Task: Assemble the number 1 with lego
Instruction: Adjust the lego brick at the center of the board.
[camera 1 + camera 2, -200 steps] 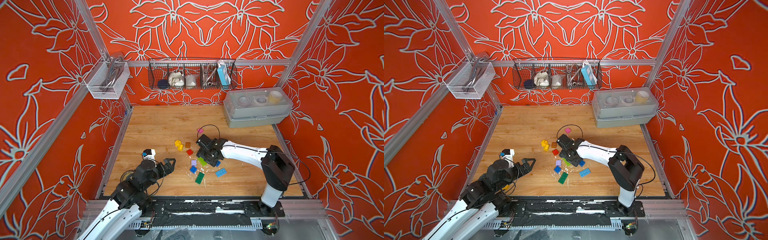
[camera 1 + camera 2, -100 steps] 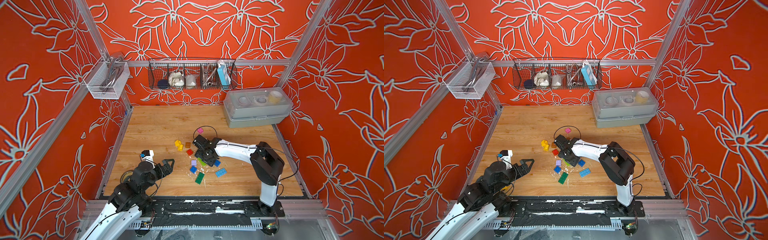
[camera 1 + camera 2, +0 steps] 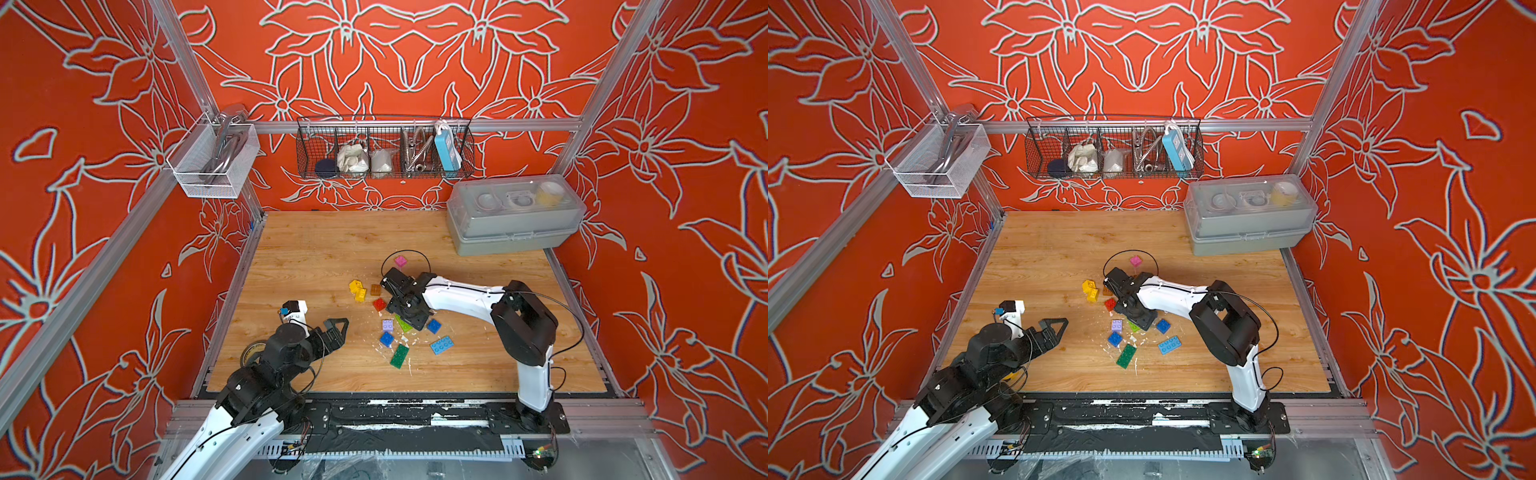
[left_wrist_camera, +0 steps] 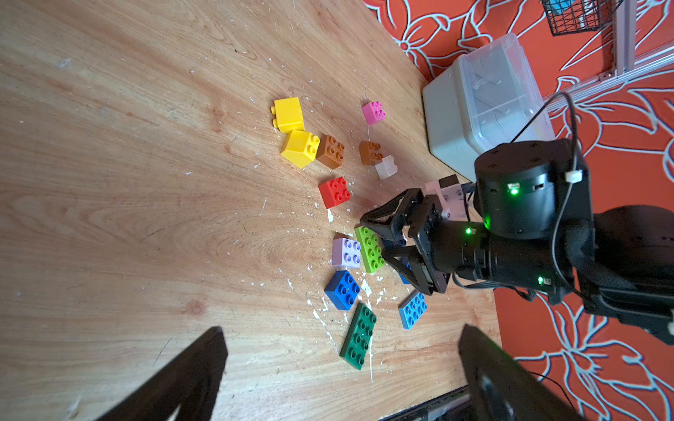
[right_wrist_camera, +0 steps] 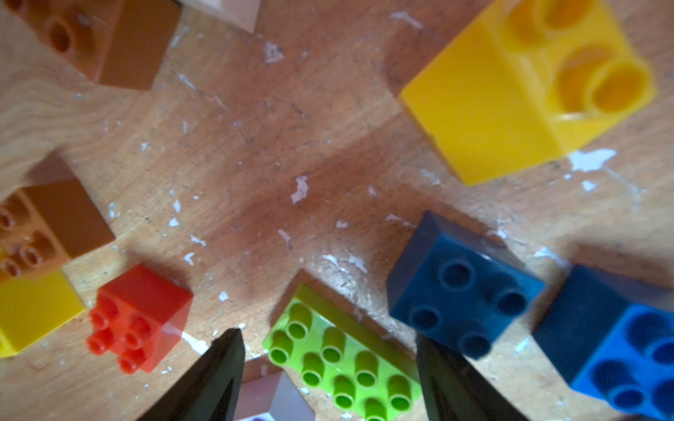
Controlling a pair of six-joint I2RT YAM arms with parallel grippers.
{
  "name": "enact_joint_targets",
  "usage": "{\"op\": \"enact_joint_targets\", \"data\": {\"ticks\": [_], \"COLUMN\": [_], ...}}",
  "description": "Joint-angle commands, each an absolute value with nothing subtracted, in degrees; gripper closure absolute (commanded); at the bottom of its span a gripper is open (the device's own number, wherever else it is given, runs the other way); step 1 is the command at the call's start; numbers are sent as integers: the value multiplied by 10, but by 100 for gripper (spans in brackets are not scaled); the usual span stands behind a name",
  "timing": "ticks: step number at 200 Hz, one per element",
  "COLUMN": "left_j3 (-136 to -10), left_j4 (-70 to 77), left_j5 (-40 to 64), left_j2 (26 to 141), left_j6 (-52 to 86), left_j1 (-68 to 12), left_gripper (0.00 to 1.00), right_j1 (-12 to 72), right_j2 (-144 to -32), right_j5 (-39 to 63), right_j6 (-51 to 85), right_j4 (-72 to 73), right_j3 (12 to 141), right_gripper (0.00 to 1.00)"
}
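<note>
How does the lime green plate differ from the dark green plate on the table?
Colour: the lime green plate is bright yellow-green, the dark green plate deep green. Place: the lime green plate lies between the open fingers of the right gripper; the dark green plate lies free, outside any gripper. Both are flat, two studs by four, studs up on the table.

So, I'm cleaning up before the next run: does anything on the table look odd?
Yes. One yellow brick lies tipped over with its studs pointing sideways, and white flecks litter the wooden table.
</note>
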State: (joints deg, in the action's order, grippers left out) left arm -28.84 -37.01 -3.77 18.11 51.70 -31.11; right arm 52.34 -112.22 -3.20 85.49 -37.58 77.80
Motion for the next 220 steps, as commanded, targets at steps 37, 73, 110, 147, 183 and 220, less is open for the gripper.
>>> {"op": "enact_joint_targets", "data": {"ticks": [37,73,110,147,183,220], "left_j3": [-281,-279,-279,-279,-278,-278], "left_j4": [-370,-379,-387,-389,-387,-384], "left_j5": [-35,-40,-44,-45,-46,-48], "left_j2": [174,160,150,147,149,150], "left_j6": [514,518,519,520,520,521], "left_j1": [-307,-307,-307,-307,-306,-306], "left_gripper": [1,1,1,1,1,1], "right_j1": [556,558,552,532,498,499], "right_j2": [-1105,-1096,-1116,-1122,-1171,-1193], "right_j5": [-47,-46,-31,-41,-10,-47], "right_j6": [900,906,895,880,802,756], "right_j4": [-382,-349,-328,-333,-368,-474], "right_j3": [748,725,735,741,812,883], "right_gripper": [19,19,19,19,20,20]}}
